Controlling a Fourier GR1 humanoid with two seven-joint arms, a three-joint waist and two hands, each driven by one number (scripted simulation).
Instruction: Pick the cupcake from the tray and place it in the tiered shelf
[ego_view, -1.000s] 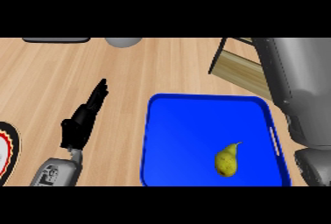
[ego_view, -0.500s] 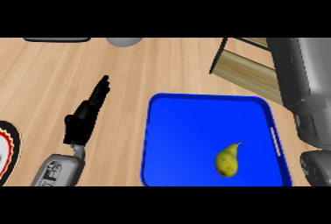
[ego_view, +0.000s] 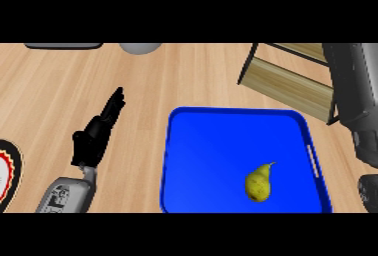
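Observation:
A blue tray (ego_view: 214, 140) lies on the wooden counter at the lower middle. Only a yellow pear (ego_view: 258, 183) lies in it; no cupcake shows anywhere. The wooden tiered shelf (ego_view: 289, 82) stands at the upper right, partly hidden behind my right forearm (ego_view: 353, 85). That grey forearm runs up along the right edge and out of the picture's top, so the right hand itself does not show. My left hand (ego_view: 94, 136) rests open left of the tray, fingers straight and pointing away, holding nothing.
A plate with a red rim (ego_view: 6, 172) pokes in at the left edge. A grey round object (ego_view: 140, 47) and a dark flat object (ego_view: 63, 46) sit at the counter's far edge.
My right forearm has shifted to the right, uncovering more of the shelf. The left hand and the pear have not moved.

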